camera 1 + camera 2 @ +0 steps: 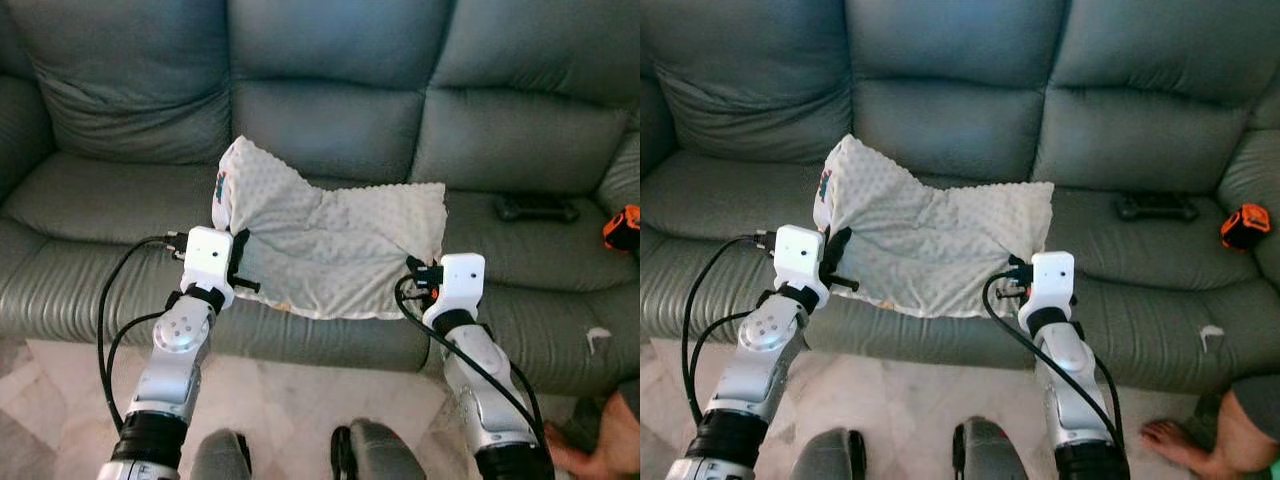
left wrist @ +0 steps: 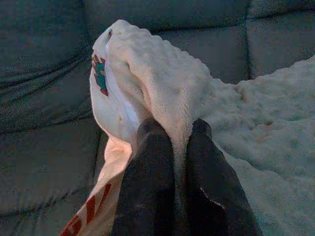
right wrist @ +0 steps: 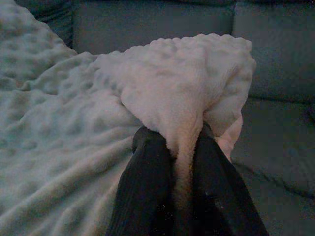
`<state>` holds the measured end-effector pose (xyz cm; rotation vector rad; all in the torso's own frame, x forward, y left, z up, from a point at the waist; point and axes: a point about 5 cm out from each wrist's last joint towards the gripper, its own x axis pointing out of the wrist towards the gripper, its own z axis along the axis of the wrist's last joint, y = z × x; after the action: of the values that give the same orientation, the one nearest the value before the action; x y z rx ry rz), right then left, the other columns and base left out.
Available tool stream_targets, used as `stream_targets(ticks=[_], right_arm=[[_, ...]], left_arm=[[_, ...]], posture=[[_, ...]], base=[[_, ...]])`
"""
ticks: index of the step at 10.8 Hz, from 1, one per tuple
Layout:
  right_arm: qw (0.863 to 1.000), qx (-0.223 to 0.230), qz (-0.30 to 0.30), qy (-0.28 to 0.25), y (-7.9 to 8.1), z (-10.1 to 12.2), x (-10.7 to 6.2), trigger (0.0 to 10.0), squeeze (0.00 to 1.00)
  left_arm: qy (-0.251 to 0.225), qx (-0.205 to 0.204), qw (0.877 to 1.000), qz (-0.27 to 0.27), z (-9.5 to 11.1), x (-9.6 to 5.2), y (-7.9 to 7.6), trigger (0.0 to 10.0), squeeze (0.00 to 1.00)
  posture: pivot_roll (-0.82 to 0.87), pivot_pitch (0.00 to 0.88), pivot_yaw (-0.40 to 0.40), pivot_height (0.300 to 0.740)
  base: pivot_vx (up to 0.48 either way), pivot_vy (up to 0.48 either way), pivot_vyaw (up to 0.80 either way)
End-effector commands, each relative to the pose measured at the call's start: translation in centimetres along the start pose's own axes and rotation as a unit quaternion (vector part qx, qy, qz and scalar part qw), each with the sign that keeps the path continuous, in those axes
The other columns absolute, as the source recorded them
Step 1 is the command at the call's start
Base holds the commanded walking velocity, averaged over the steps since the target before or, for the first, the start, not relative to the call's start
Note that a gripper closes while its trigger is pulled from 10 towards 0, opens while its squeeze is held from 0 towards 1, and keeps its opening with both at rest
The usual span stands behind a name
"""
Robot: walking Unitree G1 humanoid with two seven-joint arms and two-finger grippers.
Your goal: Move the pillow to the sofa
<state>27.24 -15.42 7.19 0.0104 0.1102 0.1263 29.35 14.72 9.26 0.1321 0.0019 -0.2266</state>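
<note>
Flat, dimpled cream fleece pillow (image 1: 330,245) sags mid-frame over the grey-green leather sofa (image 1: 330,130). Left gripper (image 2: 178,132) and right gripper (image 3: 183,140) each pinch a fabric fold tight.

No legible text or labels, pillow (image 2: 147,78) edge print — perhaps lettering — red and teal, unreadable

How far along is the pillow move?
Mostly done: the pillow is still held up over the sofa seat. In hand: the left gripper and right gripper each pinch an edge of it. Left: lowering it onto the seat, opening both and pulling the arms back.
</note>
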Motion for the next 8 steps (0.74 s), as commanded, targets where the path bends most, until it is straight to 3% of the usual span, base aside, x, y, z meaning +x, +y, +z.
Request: stream_targets(ticks=[1, 3, 8], right_arm=[[1.000, -0.003, 0.010, -0.013, 0.35, 0.54, -0.06, 10.0, 0.00], [1.000, -0.003, 0.009, -0.012, 0.32, 0.51, -0.08, 10.0, 0.00], [1.000, -0.003, 0.009, -0.009, 0.25, 0.47, -0.14, 10.0, 0.00]], left_arm=[[-0.002, 0.003, 1.000, -0.006, 0.17, -0.15, -0.24, 10.0, 0.00], [0.005, 0.008, 1.000, -0.005, -0.07, -0.35, -0.19, 10.0, 0.00], [0.004, 0.005, 1.000, -0.014, -0.02, -0.41, -0.34, 10.0, 0.00]], posture=[[-0.10, 0.177, -0.036, 0.645], [-0.10, 0.181, -0.036, 0.616], [-0.11, 0.189, -0.038, 0.616]], base=[[0.000, 0.000, 0.00], [0.000, 0.000, 0.00], [0.000, 0.000, 0.00]])
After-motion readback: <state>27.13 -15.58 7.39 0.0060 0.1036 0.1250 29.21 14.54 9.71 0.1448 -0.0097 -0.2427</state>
